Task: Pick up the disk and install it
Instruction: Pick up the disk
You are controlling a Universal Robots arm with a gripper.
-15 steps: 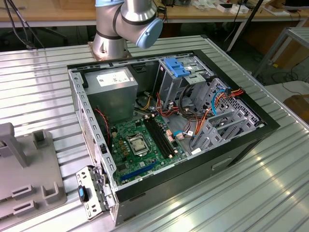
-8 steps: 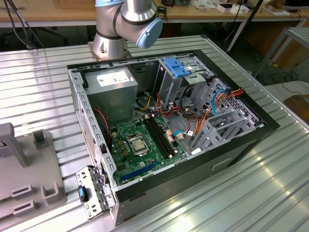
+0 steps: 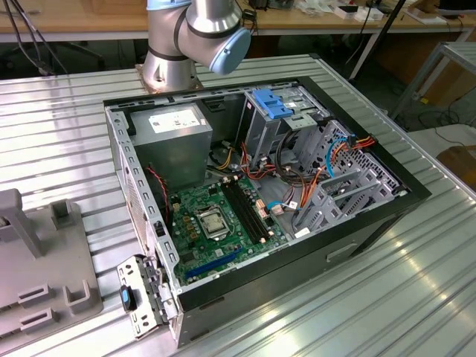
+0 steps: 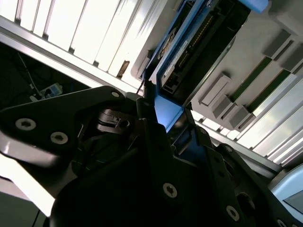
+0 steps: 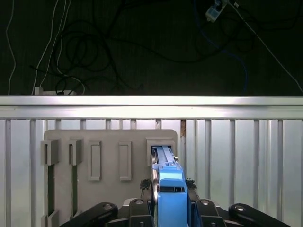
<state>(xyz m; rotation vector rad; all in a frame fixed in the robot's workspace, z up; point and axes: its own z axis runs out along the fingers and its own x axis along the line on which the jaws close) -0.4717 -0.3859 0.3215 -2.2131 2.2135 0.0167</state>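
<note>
While the ribbed metal table (image 3: 387, 297) carries an open computer case (image 3: 416, 195), the arm (image 3: 201, 30) rises behind the case in the exterior view. A green motherboard (image 3: 219, 223) lies on the case floor. In the first wrist view, a grey holder plate (image 5: 109, 142) with raised slot frames lies on the table straight ahead of the gripper (image 5: 168, 184). The gripper's two fingers are pressed against the sides of the disk (image 5: 171, 198), pinching it edge-on by its blue carrier. From between the fingers the disk reaches forward to the slot frame nearest the gripper; I cannot tell whether its far end sits inside that slot. The second wrist view shows the disk's connector edge (image 4: 199, 47) just past the fingertips.
</note>
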